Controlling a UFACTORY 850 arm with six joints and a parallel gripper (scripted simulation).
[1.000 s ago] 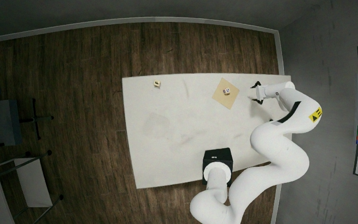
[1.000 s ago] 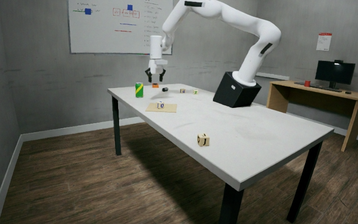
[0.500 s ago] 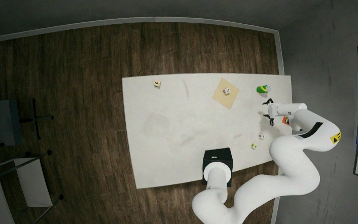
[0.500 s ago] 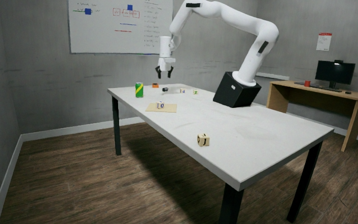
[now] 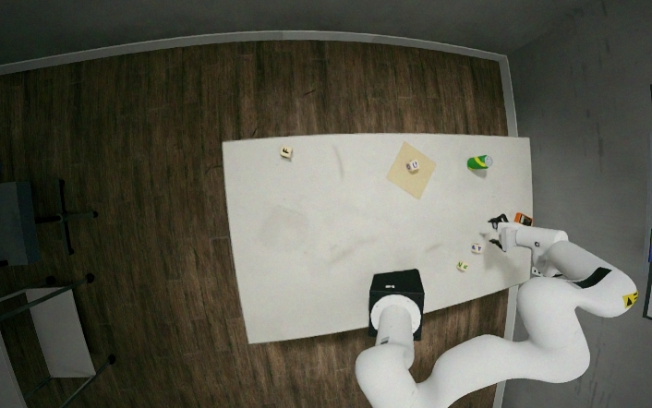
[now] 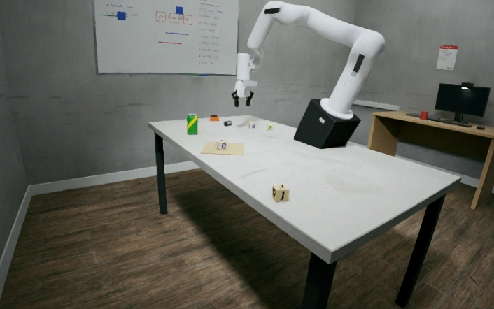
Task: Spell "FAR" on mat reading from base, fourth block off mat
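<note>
The gripper (image 5: pixel 494 234) hung high above the white table (image 5: pixel 336 249), jaws spread wide and holding nothing. Seen from the top camera, the blue-lettered block (image 5: pixel 476 247) lay just off its 8 o'clock side, and the green-lettered block (image 5: pixel 462 265) sat near that one, further toward 8 o'clock. At 11 o'clock from the gripper, one block with blue letters (image 5: pixel 412 165) rested on the tan mat (image 5: pixel 408 185). The F block (image 5: pixel 286 152) stood well apart near the table's far left corner, off the mat.
</note>
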